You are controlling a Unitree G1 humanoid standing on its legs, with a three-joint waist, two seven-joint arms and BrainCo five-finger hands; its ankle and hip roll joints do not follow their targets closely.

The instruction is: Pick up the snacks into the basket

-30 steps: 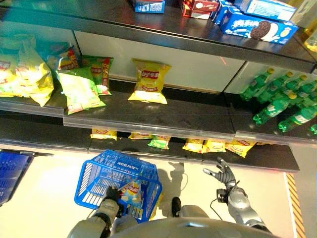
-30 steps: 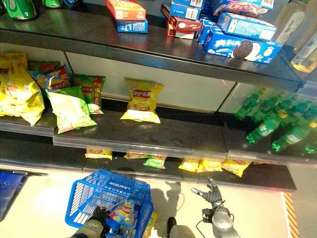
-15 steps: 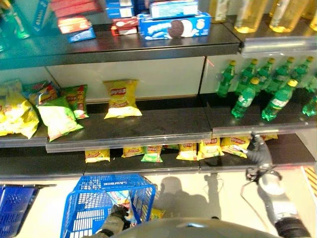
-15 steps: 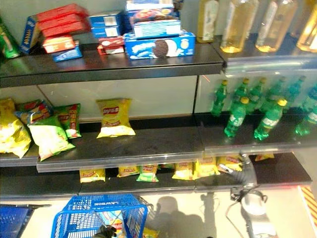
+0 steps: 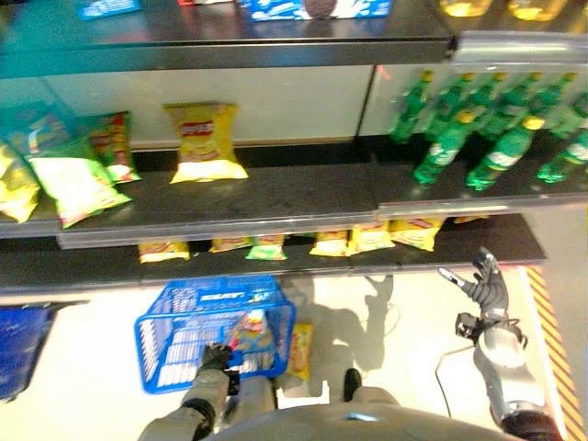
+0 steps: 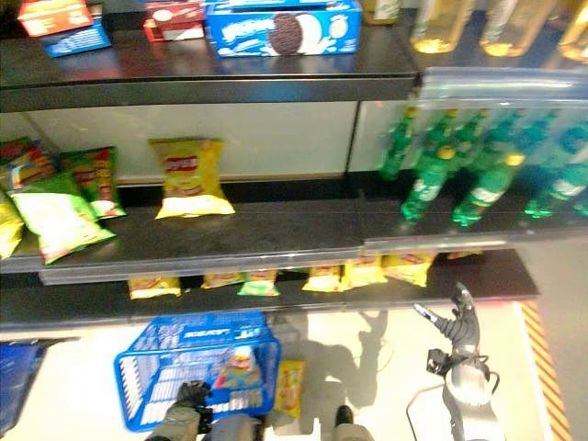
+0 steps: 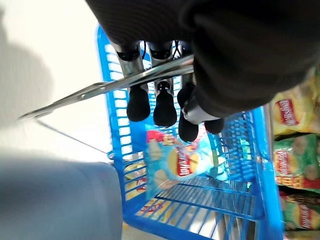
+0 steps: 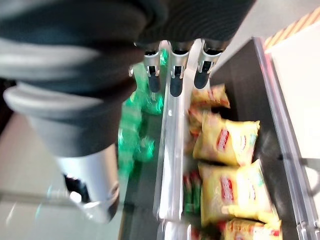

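Note:
A blue wire basket [image 5: 212,297] hangs low over the floor, and my left hand [image 5: 215,359] is shut on its metal handle [image 7: 100,90]. Inside lies a light blue snack bag [image 7: 182,162] with a red and yellow label. A yellow snack bag [image 5: 300,349] lies on the floor outside the basket, to its right. Several yellow bags and one green one [image 5: 367,241] line the bottom shelf. My right hand [image 5: 484,287] is raised in front of that shelf's right end, open and empty, and its fingers [image 8: 175,75] point at the yellow bags [image 8: 227,142].
The middle shelf carries one yellow chip bag [image 5: 204,142], green and yellow bags [image 5: 73,179] to the left and green bottles [image 5: 478,138] to the right. Biscuit boxes [image 6: 280,28] sit on the top shelf. A second dark blue basket [image 5: 18,354] stands at far left.
The camera has tilted down and shifted. My right hand, which reached at the bottom shelf's bags half a second ago, has drawn back from them, empty. The left hand still holds the basket.

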